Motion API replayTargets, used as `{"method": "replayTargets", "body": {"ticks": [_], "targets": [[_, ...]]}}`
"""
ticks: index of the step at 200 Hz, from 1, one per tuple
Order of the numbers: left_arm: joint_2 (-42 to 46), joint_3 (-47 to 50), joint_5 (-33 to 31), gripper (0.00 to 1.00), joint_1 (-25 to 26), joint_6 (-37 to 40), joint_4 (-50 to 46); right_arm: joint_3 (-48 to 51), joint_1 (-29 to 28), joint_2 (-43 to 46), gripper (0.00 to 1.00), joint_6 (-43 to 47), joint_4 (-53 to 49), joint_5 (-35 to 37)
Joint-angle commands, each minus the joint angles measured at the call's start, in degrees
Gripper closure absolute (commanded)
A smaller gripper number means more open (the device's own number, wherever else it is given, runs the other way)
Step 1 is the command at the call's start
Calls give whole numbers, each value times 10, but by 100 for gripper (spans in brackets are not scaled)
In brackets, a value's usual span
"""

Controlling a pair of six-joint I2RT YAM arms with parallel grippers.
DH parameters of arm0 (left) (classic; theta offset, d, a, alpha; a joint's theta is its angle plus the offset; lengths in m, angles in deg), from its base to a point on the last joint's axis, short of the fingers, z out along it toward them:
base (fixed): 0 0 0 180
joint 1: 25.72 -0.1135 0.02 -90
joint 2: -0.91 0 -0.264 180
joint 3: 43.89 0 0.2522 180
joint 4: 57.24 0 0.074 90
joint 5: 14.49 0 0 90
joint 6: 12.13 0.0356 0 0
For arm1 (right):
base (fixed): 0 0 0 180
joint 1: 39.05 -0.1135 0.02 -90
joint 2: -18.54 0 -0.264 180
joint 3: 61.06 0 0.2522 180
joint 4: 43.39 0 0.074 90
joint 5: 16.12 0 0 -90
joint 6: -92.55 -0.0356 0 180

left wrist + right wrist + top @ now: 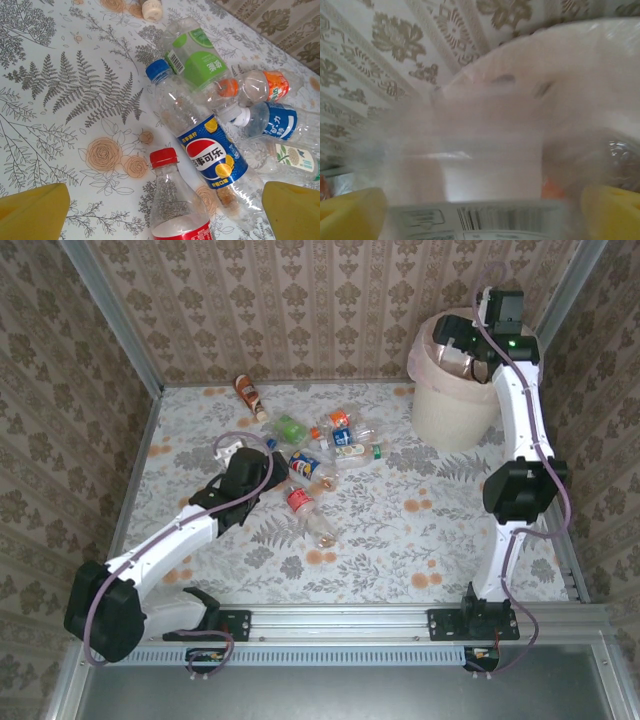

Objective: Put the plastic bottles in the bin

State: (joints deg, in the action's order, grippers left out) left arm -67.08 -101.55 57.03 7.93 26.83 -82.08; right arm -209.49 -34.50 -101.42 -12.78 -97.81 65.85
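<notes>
Several plastic bottles [320, 455] lie in a loose heap mid-table. My left gripper [268, 468] hovers open just above them. In the left wrist view its yellow fingers [32, 212] flank a red-capped bottle [175, 200] without touching it, beside a blue Pepsi-labelled bottle [207, 155] and a green-labelled one [195, 57]. My right gripper [462, 345] hangs over the bin [455, 400], a cream bucket with a pinkish bag. In the right wrist view a blurred clear bottle [490, 170] with a barcode label sits between the wide-apart fingers [612, 210], above the bag [560, 75].
A brown bottle [250, 395] lies apart near the back wall. Orange-labelled [260, 86], blue-labelled [272, 122] and white-labelled [292, 157] bottles crowd the right of the heap. Papered walls close in the table on three sides; the bin stands in the back right corner.
</notes>
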Motion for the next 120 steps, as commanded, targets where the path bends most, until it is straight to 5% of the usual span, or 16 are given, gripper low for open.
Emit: {"method": "replayTargets", "body": {"ticks": [1, 120], "targets": [[-5, -12, -6, 0, -2, -9, -8, -36, 0, -6, 0, -14, -28, -45], [-9, -3, -9, 0, -3, -15, -5, 47, 0, 85, 0, 15, -27, -30]]}}
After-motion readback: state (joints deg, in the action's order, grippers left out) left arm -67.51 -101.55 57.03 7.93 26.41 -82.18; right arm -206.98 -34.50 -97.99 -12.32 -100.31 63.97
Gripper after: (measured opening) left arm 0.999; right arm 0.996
